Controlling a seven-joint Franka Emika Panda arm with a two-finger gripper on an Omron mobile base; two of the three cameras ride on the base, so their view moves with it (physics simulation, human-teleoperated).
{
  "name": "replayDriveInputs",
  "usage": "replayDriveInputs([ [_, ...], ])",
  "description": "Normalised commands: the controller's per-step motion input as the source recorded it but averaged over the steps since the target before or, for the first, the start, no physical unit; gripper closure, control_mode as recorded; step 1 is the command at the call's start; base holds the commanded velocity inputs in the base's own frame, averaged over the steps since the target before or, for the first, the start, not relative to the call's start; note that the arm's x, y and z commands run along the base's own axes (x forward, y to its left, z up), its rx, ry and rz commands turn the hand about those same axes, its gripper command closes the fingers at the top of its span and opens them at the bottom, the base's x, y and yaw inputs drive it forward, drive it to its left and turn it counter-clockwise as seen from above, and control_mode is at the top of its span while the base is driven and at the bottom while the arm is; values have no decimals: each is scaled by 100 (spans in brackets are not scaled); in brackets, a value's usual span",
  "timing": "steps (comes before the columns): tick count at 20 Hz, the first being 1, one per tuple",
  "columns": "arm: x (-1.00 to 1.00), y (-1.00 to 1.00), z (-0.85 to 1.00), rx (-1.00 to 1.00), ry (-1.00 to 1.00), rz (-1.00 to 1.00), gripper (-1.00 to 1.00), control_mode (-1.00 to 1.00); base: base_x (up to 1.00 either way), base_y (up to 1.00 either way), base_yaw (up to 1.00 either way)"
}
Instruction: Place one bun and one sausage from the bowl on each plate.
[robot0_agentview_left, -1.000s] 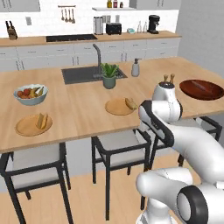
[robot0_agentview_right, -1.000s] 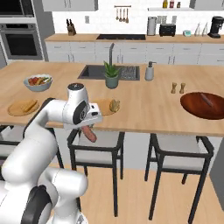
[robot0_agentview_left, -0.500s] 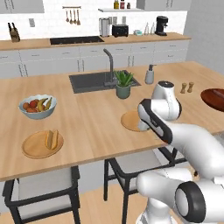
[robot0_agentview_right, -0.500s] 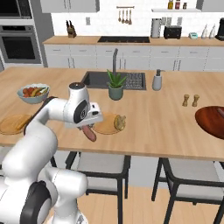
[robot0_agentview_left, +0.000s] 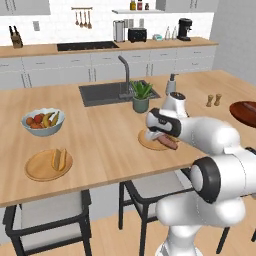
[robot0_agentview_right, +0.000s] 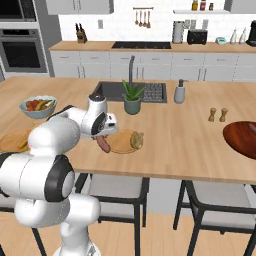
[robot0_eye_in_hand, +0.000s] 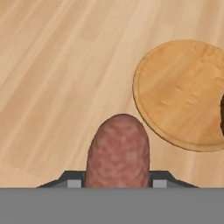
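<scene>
My gripper (robot0_agentview_right: 102, 138) is shut on a reddish-brown sausage (robot0_agentview_right: 104, 144), which hangs just over the near-left edge of a round wooden plate (robot0_agentview_right: 119, 145). A bun (robot0_agentview_right: 136, 140) lies on that plate's right side. In the hand view the sausage (robot0_eye_in_hand: 118, 151) sticks out between my fingers, with the plate (robot0_eye_in_hand: 183, 94) to its right over bare counter. From the left base view the gripper (robot0_agentview_left: 162, 140) holds the sausage (robot0_agentview_left: 169, 143) over the plate (robot0_agentview_left: 146, 142). A second plate (robot0_agentview_left: 37, 170) at the left carries a bun (robot0_agentview_left: 59, 159). The dark wooden bowl (robot0_agentview_right: 242, 139) sits far right.
A pale bowl of fruit (robot0_agentview_left: 42, 121) stands behind the left plate. A potted plant (robot0_agentview_left: 141, 96), the sink (robot0_agentview_left: 102, 92), a soap dispenser (robot0_agentview_right: 179, 92) and salt and pepper shakers (robot0_agentview_right: 218, 114) stand further back. Stools (robot0_agentview_right: 117, 187) are tucked under the counter's near edge.
Both base views have shifted as the base drove toward the counter. The sausage stays in the gripper and now hangs at the middle plate's edge.
</scene>
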Motion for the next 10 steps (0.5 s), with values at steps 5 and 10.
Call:
replayDriveInputs([
  [5,100,53,-1,-2,0,0,100,-100,0,0,0],
  [10,52,-22,0,-19,12,0,100,-100,0,0,0],
])
